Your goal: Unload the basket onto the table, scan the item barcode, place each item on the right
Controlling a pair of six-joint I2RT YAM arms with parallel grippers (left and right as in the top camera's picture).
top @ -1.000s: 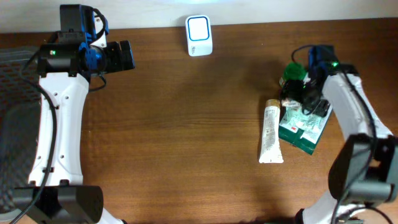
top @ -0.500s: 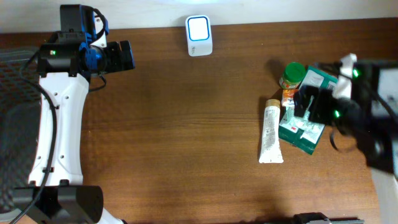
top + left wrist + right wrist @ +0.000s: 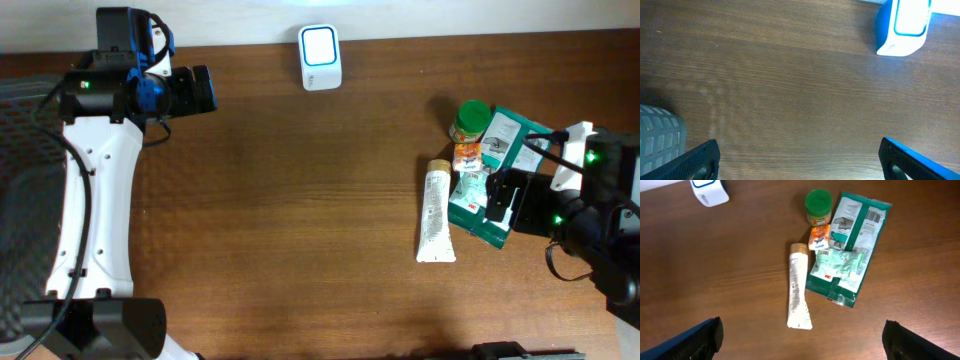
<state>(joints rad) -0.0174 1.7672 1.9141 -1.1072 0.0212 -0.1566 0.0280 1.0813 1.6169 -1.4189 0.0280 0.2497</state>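
A brown wooden table [image 3: 300,200] with fine grain is seen, and a pale strip (wall or ledge, it cannot be told) runs past its far edge. A grey plastic basket [image 3: 20,150] is seen off the left side. A white and blue barcode scanner [image 3: 320,58] is stood at the far edge. The items are bunched on the right: a white tube [image 3: 436,211], a green-lidded jar [image 3: 471,120], a small orange packet [image 3: 466,155], and a pale green packet [image 3: 470,188] laid on a dark green pouch [image 3: 515,130]. The left gripper [image 3: 200,90] is spread wide and empty at the far left. The right gripper [image 3: 500,200] is spread wide and empty over the pouch's right side.
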